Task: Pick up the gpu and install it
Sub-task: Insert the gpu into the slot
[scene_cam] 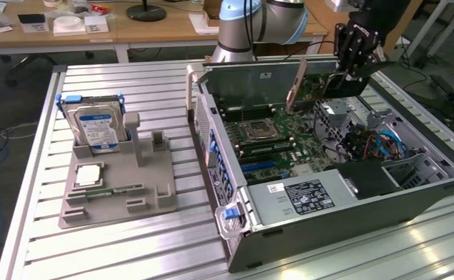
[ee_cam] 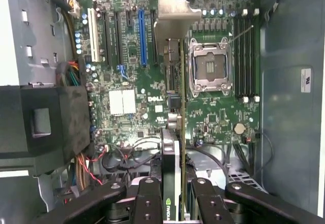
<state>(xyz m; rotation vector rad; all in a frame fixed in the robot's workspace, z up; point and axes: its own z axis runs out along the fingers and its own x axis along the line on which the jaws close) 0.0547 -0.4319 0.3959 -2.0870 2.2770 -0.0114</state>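
Fingers: the gripper (ee_cam: pixel 175 196) has its two black fingers (ee_cam: pixel 147 201) pinching the gpu (ee_cam: pixel 172 148) across its flat faces, at the end away from the metal bracket.
Gpu position: held edge-on, off the board, hanging over the open computer case (scene_cam: pixel 328 221). It is not seated in any slot.
Gpu shape: a thin, flat green card with a silver bracket (ee_cam: pixel 175 16) at its far end.
Handling, as a judgement: likely light and stiff, but fragile. The bare circuit faces and small parts would not stand hard squeezing or twisting. The grip on the flat faces near one end looks sound. The long free end could tilt or swing.
Below the card: the green motherboard (ee_cam: pixel 127 56), with a blue slot (ee_cam: pixel 142 36) among dark slots and an empty processor socket (ee_cam: pixel 209 69) beside the card's line.
Risk, as a judgement: loose red and black cables (ee_cam: pixel 101 168) lie close under the fingers and could snag.
Further off: a grey holder (scene_cam: pixel 126 186) on the slatted metal desk (scene_cam: pixel 133 256), well apart from the case, carrying a hard drive (scene_cam: pixel 96 128) upright and a memory stick (scene_cam: pixel 106 191) standing on its long edge.
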